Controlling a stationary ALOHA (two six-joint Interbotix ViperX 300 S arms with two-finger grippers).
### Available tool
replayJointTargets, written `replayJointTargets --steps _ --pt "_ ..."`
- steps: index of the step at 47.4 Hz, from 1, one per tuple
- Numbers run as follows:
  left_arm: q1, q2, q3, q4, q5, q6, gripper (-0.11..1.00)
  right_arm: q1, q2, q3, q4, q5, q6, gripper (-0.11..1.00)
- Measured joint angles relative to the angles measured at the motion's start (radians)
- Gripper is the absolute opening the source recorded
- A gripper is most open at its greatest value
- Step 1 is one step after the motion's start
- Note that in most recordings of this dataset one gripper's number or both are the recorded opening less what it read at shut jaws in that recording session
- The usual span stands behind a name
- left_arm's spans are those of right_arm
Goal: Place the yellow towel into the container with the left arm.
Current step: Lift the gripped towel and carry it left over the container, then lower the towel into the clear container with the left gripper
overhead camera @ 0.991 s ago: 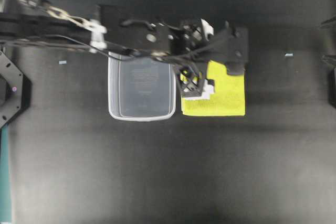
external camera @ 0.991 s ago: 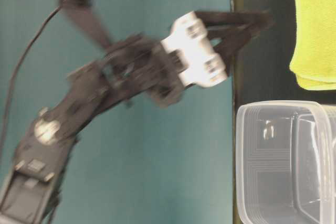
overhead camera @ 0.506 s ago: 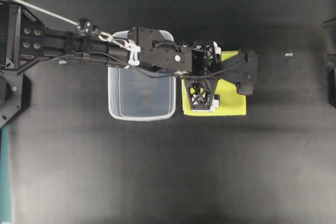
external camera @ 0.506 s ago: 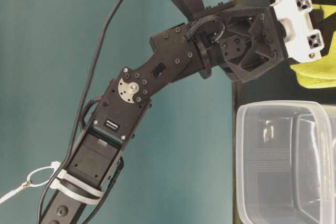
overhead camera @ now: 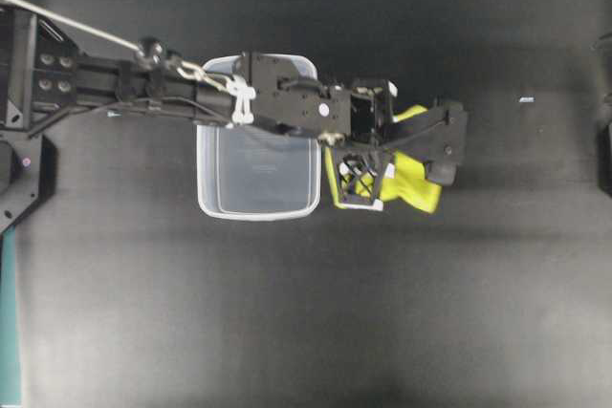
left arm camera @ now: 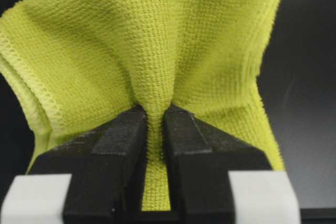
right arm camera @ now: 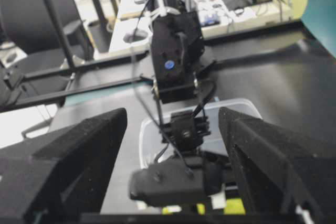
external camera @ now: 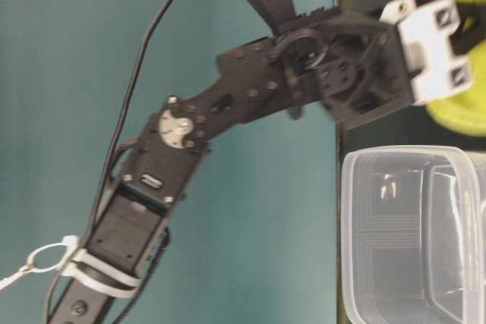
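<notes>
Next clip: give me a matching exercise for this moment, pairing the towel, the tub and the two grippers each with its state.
Things:
1. yellow towel
2. container
3. left gripper
4. right gripper

States:
a. open, nothing between its fingers
b. shut on a pinched fold of cloth
c. bunched up, held beside the tub
d. nothing inside it, standing on the black table

Pairs: 1-c, 2-d, 3-b, 4-a

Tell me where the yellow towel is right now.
Overhead, the yellow towel sits right of centre, bunched in the left gripper, just right of the clear container.
</notes>
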Motion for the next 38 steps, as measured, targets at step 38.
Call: replayJointTargets --steps 38 --pt "0.015 -0.663 0.337 0.000 0.198 0.003 0.07 0.000 -0.008 -0.003 0.000 0.000 0.000 0.69"
